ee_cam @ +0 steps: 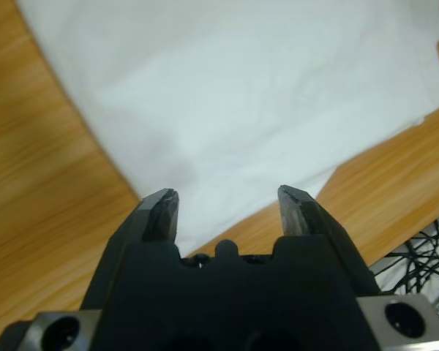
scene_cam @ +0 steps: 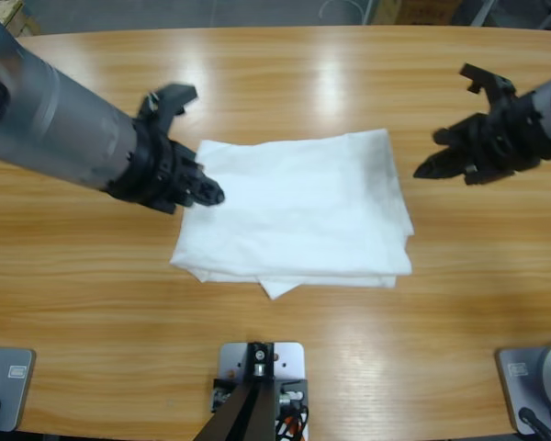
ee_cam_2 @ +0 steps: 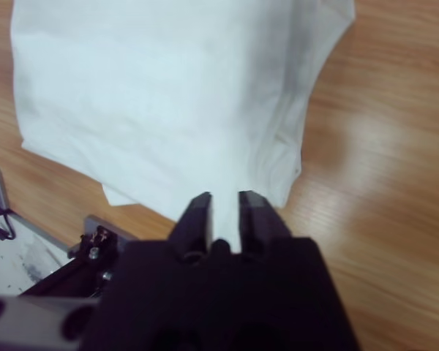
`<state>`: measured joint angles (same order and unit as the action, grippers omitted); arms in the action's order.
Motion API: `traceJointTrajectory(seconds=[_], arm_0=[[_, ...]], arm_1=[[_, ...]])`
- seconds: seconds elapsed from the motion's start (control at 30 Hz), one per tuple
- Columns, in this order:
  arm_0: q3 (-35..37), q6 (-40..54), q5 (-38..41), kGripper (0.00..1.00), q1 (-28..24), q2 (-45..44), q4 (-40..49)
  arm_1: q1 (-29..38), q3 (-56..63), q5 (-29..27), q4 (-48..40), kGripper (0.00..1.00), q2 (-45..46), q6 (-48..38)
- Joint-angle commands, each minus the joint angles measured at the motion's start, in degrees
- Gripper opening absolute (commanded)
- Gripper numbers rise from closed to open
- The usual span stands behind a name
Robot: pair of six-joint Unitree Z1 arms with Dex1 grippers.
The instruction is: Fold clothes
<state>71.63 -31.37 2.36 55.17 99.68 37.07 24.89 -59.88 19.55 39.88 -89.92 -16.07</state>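
Long wooden table point(scene_cam: 285, 83) with glossy light glare, grey floor point(scene_cam: 165, 14) beyond its far edge

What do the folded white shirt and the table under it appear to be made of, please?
The shirt looks like soft matte woven or knit fabric, likely cotton: it creases and lies in limp layers. The table looks like varnished wood or wood-look laminate: streaky grain with glossy light reflections.

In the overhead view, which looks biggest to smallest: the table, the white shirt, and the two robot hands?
Table, largest.
White shirt, second.
Left hand and right hand look about alike; differing nearness to the camera makes ranking them unsure.
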Motion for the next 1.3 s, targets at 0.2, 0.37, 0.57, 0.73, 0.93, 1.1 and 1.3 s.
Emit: traceJointTrajectory(seconds=[0.2, 0.37, 0.57, 0.73, 0.93, 1.1, 1.3], arm_0=[[-8.35, -1.86, 2.5, 0.499, 1.32, 0.06, -7.09], [-8.35, -1.94, 2.5, 0.507, 1.32, 0.48, -7.09], [-8.52, -1.87, 2.49, 0.508, 1.34, 1.61, -7.01], [-8.43, -1.86, 2.4, 0.508, 1.34, 1.96, -7.01], [-6.94, -1.7, 2.12, 0.514, 1.34, 3.86, -7.01], [-1.26, -1.72, 1.94, 0.628, 1.34, 9.43, -6.64], [0.34, -3.6, 3.07, 0.025, 1.38, 16.88, -6.5]], arm_1=[[1.3, -9.91, 2.86, -4.39, 0.0, -22.79, 2.01], [1.3, -10.54, 3.13, -8.22, 0.0, -26.92, 2.04], [1.3, -11.47, 2.14, -9.47, 0.0, -30.28, 2.06], [1.3, -11.4, 0.42, -10.38, 0.0, -31.27, 2.09], [1.3, -11.12, -1.0, -10.61, 0.0, -31.42, 2.09], [1.3, -10.58, -1.0, -10.52, 0.0, -30.88, 2.27], [1.3, -10.0, -1.0, -10.52, 0.0, -30.63, 2.27]])
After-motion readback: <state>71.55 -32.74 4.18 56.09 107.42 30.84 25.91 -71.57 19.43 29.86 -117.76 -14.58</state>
